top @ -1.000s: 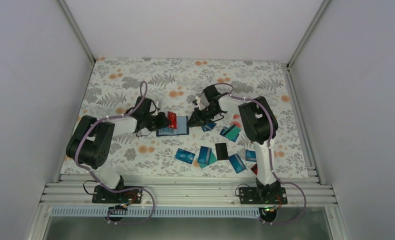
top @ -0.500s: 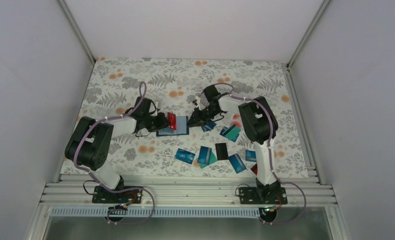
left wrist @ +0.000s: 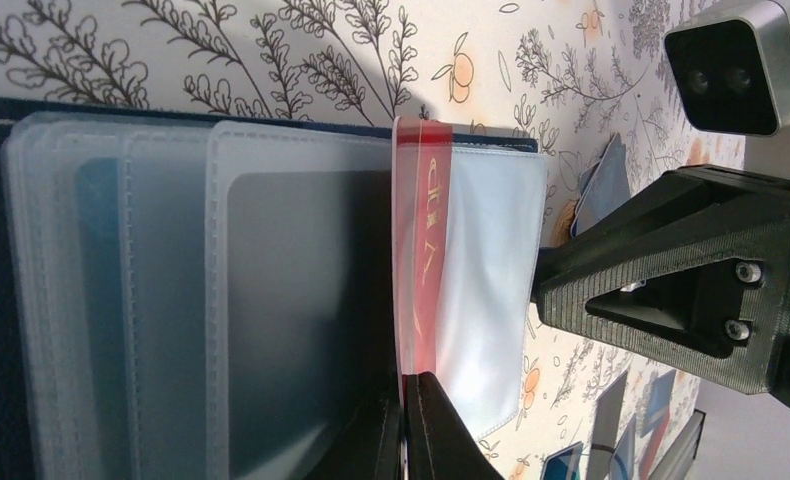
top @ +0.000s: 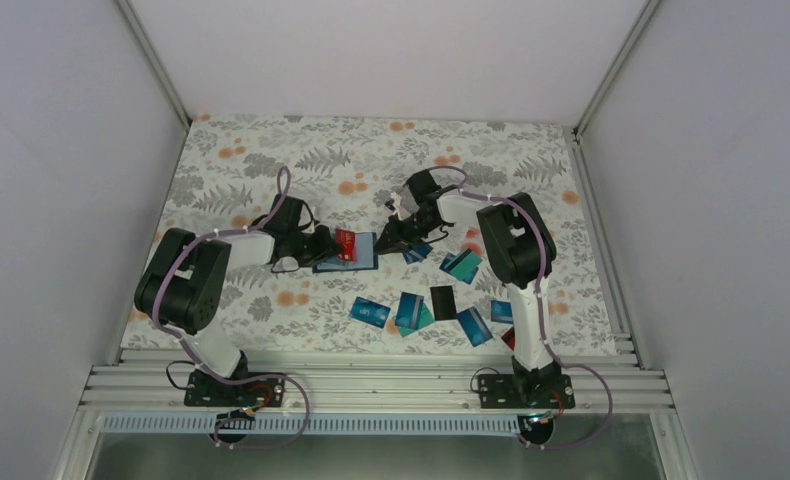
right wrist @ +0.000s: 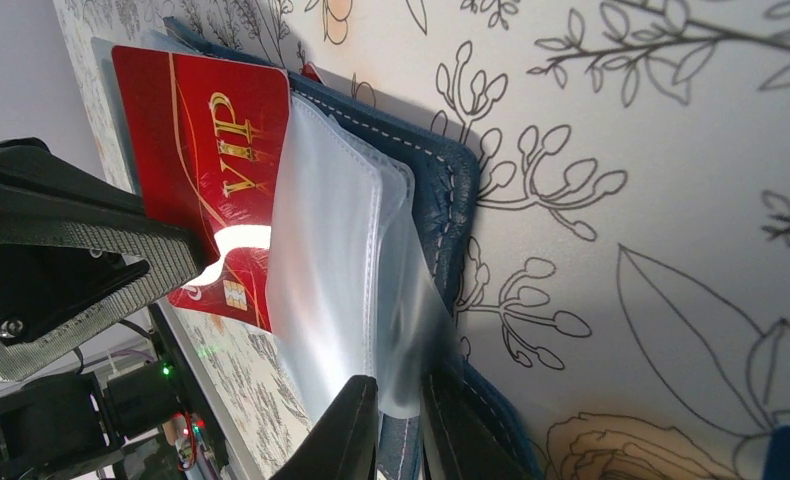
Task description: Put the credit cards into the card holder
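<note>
Since prev. frame: L arm has tipped the red card (top: pixel 346 245) lower, toward the card holder (top: pixel 359 262). L gripper (left wrist: pixel 408 425) clamped tight on the card's edge. The card looks only just into a clear sleeve (right wrist: pixel 341 280). R gripper (right wrist: pixel 399 430) nearly closed, around that sleeve's corner. Card holder lies open mid-table (top: pixel 271 180), betw. the arms. Progress: early, I'd say. One bluish card maybe sleeved already; many loose cards (top: pixel 411 310) still lie near R arm. Legible: gold "VIP" on red card.
</note>
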Controlling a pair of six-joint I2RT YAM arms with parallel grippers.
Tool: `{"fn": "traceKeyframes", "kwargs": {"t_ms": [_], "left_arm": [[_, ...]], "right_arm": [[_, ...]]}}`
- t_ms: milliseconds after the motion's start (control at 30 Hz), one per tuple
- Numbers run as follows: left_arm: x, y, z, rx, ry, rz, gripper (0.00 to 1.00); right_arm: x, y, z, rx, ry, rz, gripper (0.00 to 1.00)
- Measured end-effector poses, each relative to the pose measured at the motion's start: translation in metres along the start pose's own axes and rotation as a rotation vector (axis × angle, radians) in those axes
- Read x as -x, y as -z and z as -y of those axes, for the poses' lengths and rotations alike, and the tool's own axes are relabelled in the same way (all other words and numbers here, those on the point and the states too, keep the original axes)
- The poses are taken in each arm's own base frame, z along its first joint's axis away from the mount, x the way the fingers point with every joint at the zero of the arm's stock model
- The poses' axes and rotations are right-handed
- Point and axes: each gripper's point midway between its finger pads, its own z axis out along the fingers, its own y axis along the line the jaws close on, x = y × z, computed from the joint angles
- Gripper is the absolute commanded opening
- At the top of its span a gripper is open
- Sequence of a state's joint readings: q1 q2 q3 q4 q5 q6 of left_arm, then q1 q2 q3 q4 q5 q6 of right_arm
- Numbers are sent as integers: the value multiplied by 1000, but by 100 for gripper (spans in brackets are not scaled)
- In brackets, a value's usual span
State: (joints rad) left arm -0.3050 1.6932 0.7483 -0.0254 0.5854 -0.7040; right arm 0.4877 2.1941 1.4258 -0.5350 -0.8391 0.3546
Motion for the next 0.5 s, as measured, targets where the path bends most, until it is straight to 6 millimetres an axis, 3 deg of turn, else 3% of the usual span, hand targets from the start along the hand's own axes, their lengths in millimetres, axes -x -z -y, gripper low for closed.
{"fn": "traceKeyframes", "kwargs": {"t_ms": [500], "left_arm": [[-9, 6, -8, 29, 128, -46, 2]], "right_arm": [[-1, -1, -1, 15, -2, -7, 11]]}}
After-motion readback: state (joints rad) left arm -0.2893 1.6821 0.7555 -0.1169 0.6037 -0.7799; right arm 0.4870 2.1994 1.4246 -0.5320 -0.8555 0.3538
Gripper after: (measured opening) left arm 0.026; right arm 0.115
